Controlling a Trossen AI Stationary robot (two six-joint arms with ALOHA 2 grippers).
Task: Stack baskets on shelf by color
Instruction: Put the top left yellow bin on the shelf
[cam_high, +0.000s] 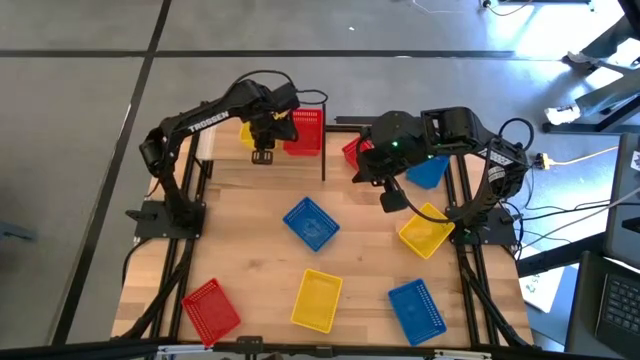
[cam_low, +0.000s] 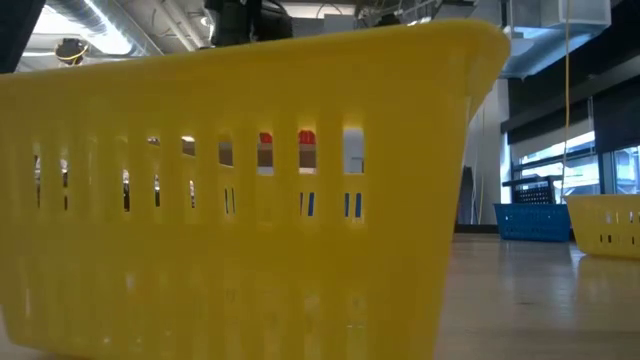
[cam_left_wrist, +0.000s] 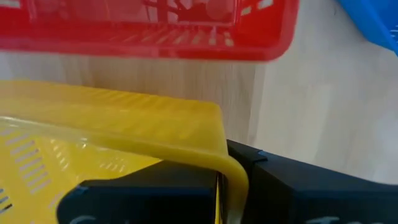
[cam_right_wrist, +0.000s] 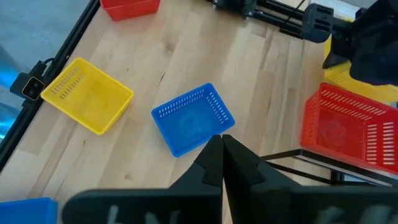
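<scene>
Left gripper (cam_left_wrist: 221, 186) jaws clamp the yellow basket (cam_left_wrist: 112, 134) rim for shelf (cam_high: 262, 160) placement at 12 o'clock, beside the red basket (cam_high: 304, 131). Right gripper (cam_right_wrist: 222, 158) jaws closed, empty.

Light was even and fairly bright across the bench (cam_high: 250, 240) in the high view, with only soft, short shadows under the arms. A cold bluish glare washed the floor at the upper right of that view. In the low view a yellow basket (cam_low: 230, 200) sat so close to the lens that it filled most of the frame, soft and out of focus — daylight from windows at the far right lit the room behind it. The left wrist view was blurred throughout; the red basket (cam_left_wrist: 149, 31) there looked vivid and saturated.
</scene>
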